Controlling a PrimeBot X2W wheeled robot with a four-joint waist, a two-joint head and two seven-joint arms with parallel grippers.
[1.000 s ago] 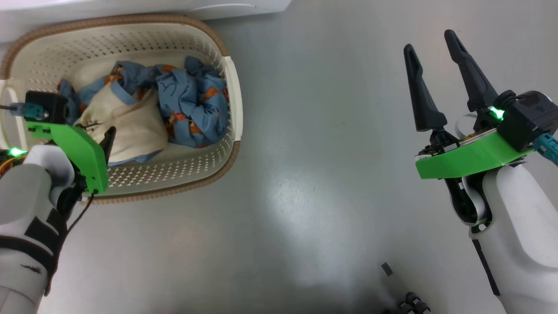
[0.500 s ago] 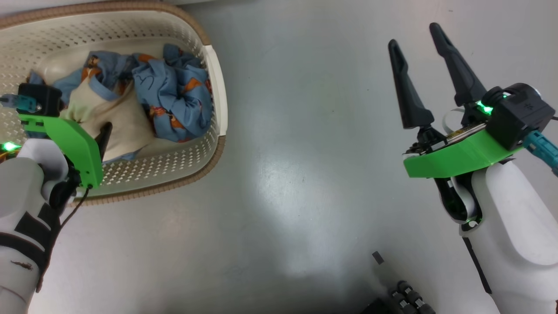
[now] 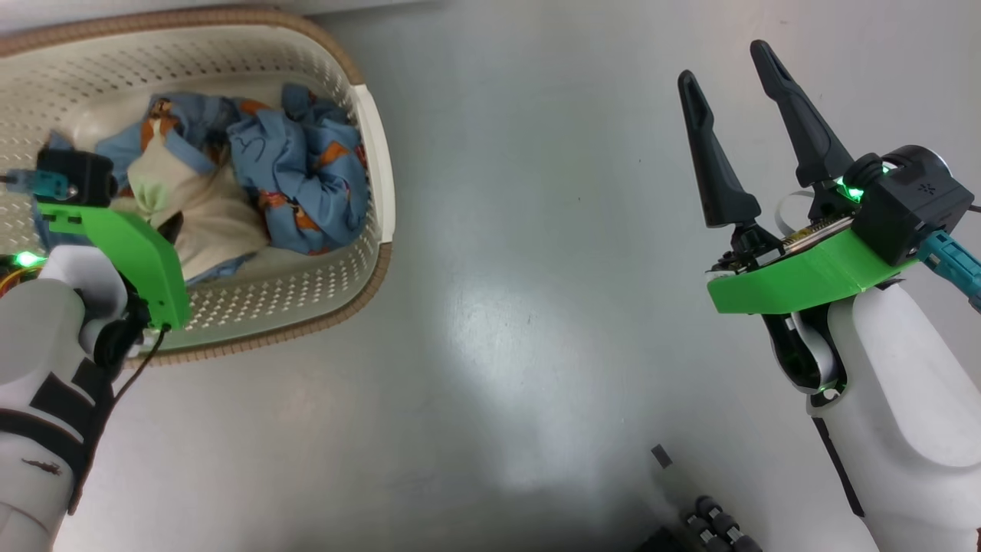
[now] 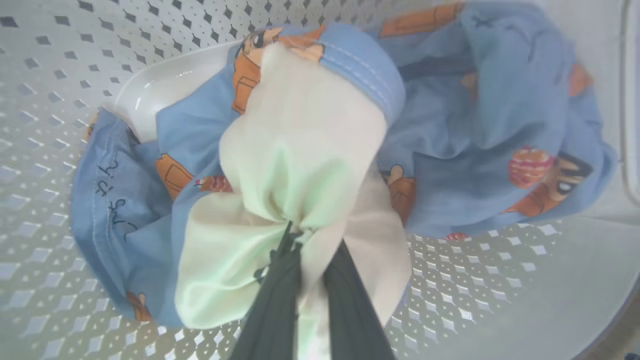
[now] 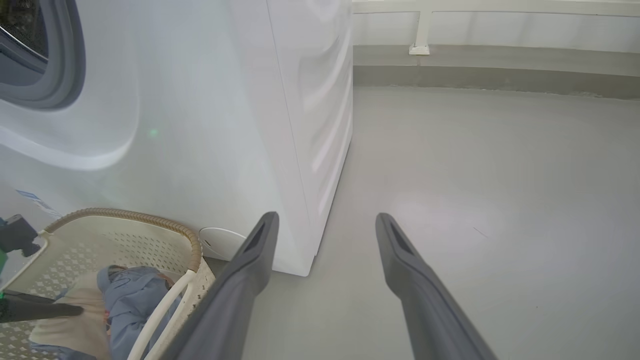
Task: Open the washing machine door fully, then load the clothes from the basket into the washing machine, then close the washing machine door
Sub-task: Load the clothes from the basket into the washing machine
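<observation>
L gripper is down inside basket, fingers pinched together on cream cloth. Fabric puckers into a knot right at the tips, w/ a greenish tint there. Can't tell if the cloth is off the basket bottom.

Head view: basket sits at 10 o'clock, brown rim, perforated walls. L arm comes in over its 8 o'clock side, fingers mostly hidden behind green wrist bracket. Blue clothes w/ orange prints are bunched at 3 o'clock of the cream cloth, touching it. More blue wraps the cloth's 12 o'clock edge.

L wrist view: blue fabric at 2 o'clock and 9 o'clock, cream cloth lying over both.

R gripper is at 3 o'clock in head view, fingers wide apart, nothing between them. It's above bare grey floor, well apart from basket.

R wrist view: washing machine fills 9–12 o'clock, its corner edge just right of the L-hand finger. Grey seal at 10 o'clock, round cap low on the front. Basket at 8 o'clock, close to the machine front, clothes inside.
</observation>
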